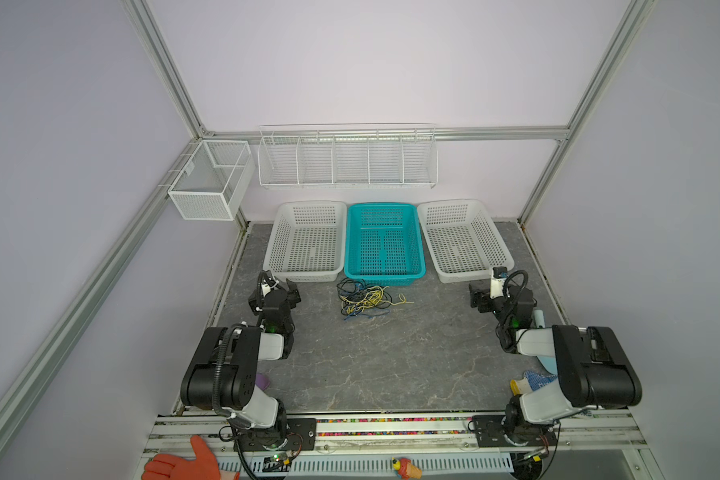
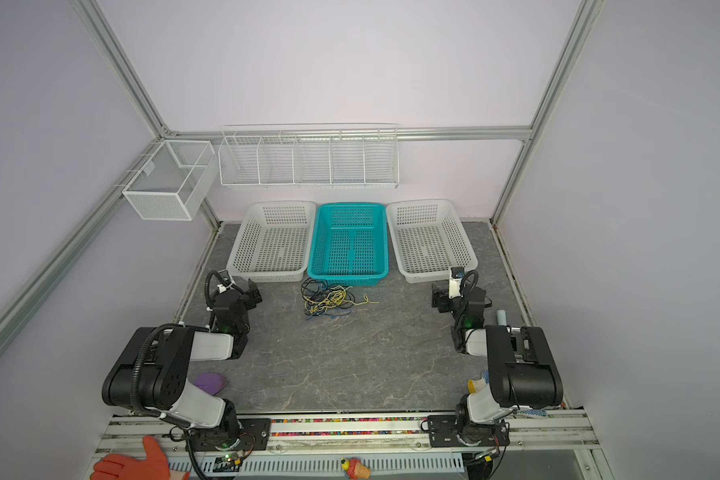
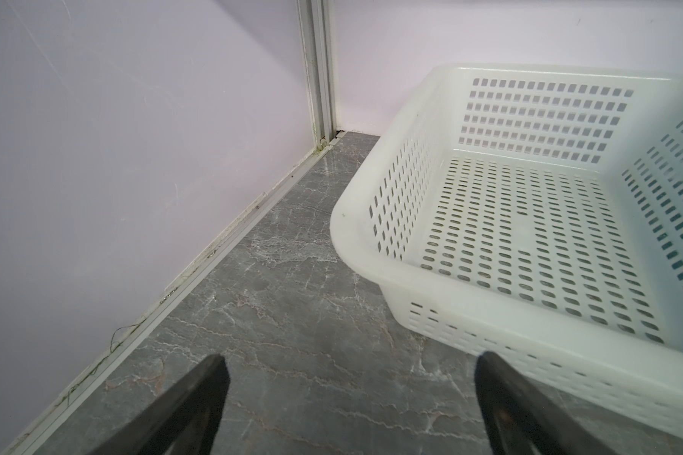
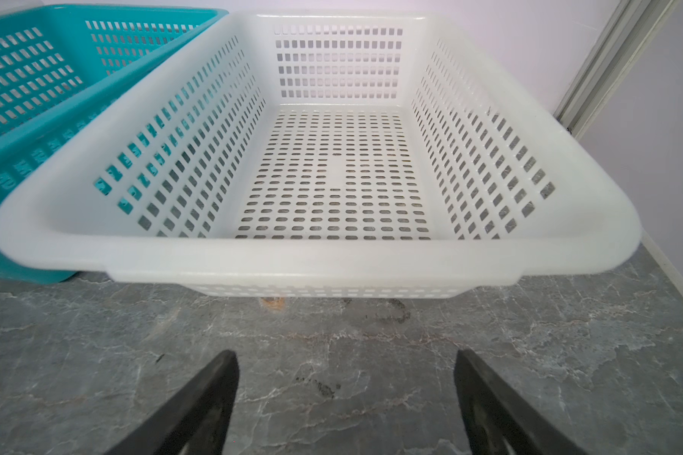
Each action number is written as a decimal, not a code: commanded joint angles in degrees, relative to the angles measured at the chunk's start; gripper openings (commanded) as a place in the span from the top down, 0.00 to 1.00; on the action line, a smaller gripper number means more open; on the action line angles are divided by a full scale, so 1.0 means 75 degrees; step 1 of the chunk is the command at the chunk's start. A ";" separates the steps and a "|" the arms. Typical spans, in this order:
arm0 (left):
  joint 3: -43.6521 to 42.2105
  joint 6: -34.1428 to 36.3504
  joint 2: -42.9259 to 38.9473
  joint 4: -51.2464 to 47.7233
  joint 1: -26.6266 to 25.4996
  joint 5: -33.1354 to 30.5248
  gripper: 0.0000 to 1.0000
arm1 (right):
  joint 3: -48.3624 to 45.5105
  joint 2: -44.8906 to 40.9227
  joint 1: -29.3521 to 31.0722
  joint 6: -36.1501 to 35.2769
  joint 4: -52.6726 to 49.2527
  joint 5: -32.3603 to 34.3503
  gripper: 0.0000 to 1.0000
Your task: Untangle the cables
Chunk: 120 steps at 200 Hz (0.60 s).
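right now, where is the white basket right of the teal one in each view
In a top view: the right white basket sits at the back, right of the teal basket.
In a top view: same place.
Left wrist: not in it; that is the other white basket.
Right wrist: fills the middle.
Shared landmark: the teal basket beside it, in both top views and the right wrist view.

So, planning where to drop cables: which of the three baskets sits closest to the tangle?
The teal basket, the middle one; the cables lie just before its front wall.
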 commanded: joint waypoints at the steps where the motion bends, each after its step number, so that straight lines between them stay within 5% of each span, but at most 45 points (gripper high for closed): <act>1: 0.0145 0.0048 0.0030 0.0186 0.0012 0.0071 0.02 | -0.0127 -0.0091 -0.0001 -0.0135 0.0204 -0.0113 0.12; 31: 0.0143 0.0049 0.0029 0.0185 0.0012 0.0072 0.02 | 0.0386 -0.0948 0.0009 -0.0268 -0.1427 -0.0392 0.12; 88: 0.0143 0.0049 0.0029 0.0190 0.0012 0.0074 0.02 | -0.0443 -0.2772 0.0672 -0.0655 -0.1271 0.0219 0.12; 120: 0.0142 0.0049 0.0031 0.0186 0.0012 0.0080 0.02 | -0.0730 -0.5054 0.1099 0.1288 -0.1854 0.1204 0.12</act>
